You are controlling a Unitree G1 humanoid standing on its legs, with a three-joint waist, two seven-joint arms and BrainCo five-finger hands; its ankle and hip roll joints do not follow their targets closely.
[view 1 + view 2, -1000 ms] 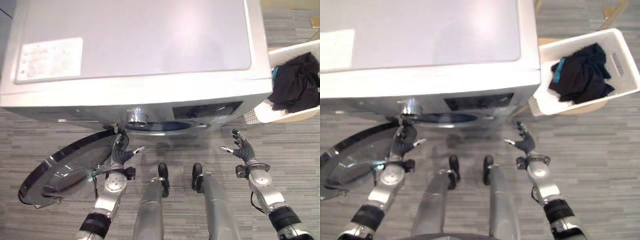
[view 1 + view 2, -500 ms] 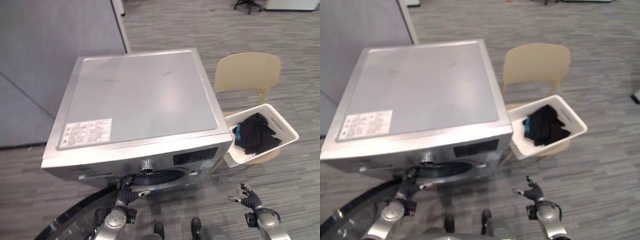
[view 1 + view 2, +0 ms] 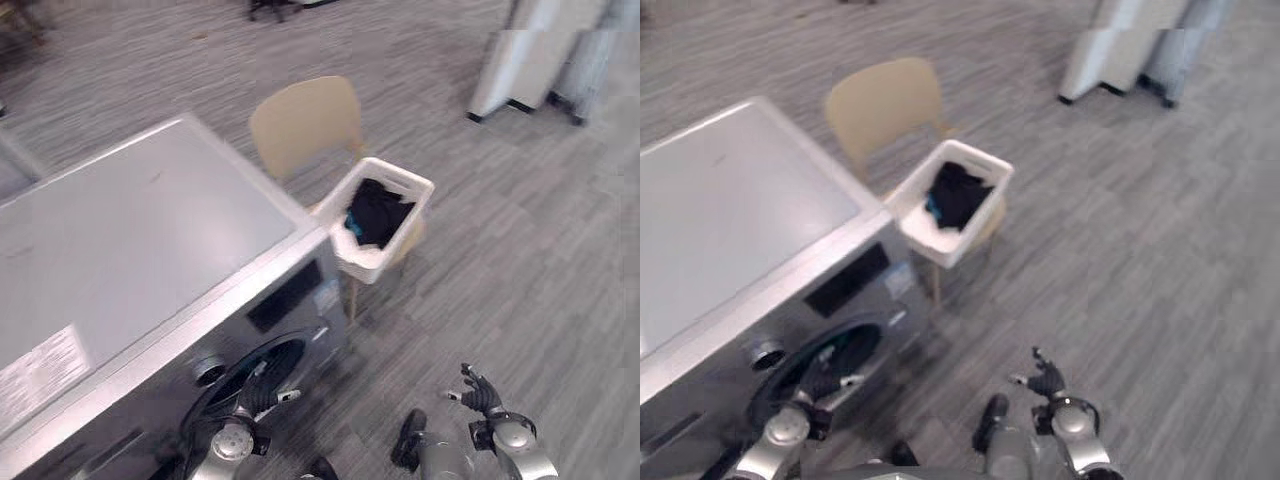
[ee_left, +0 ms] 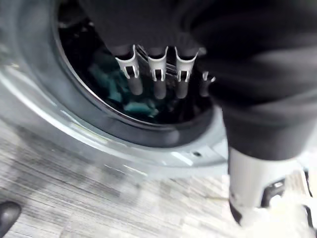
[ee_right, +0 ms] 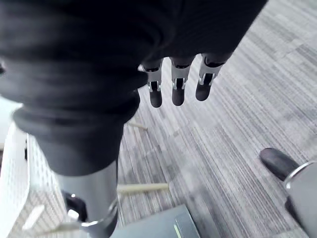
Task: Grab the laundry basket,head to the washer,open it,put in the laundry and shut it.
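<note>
Left eye view is taking in the washer, the biggest thing here, sitting across the 9 o'clock side of the scene with its flat grey top facing up and its round opening gaping at about 7 o'clock. Something teal and dark is lying inside the drum in the left wrist view. The grey floor is stretching away toward 3 o'clock. A beige chair is standing at about 12 o'clock, just beside the washer's far corner. The white laundry basket is resting on that chair's seat, touching the washer's side, and dark laundry with a bit of blue is lying heaped in it. White panels are standing well apart at 2 o'clock.

The left hand is hovering in front of the opening at 7 o'clock, fingers relaxed and spread, holding nothing. The right hand is hanging at 5 o'clock over bare floor, well apart from the basket, its fingers loosely apart and gripping nothing.
</note>
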